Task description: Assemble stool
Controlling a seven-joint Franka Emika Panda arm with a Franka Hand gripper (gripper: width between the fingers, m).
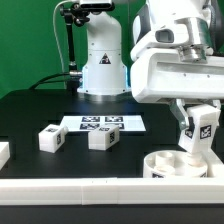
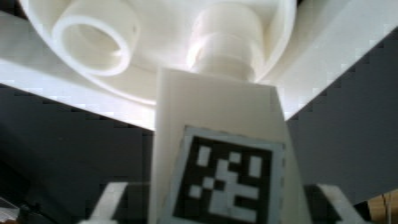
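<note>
The claw (image 1: 198,115) is closed on a leg (image 1: 203,135), its fingers (image 2: 112,200) pressed against two opposite sides of the block, with the tag facing the wrist camera. The leg stands nearly upright with its lower end down at the seat (image 1: 170,165). The seat lies flat on the desk (image 1: 30,112) at the exterior view's right, just behind the rail (image 1: 90,190). In the wrist view a round socket (image 2: 93,45) shows open in the seat beside the leg; whether the leg's end sits in a socket I cannot tell. A second leg (image 1: 51,137) and a third leg (image 1: 101,138) lie loose near mid-desk, apart from each other, just in front of the marker board (image 1: 103,123)
</note>
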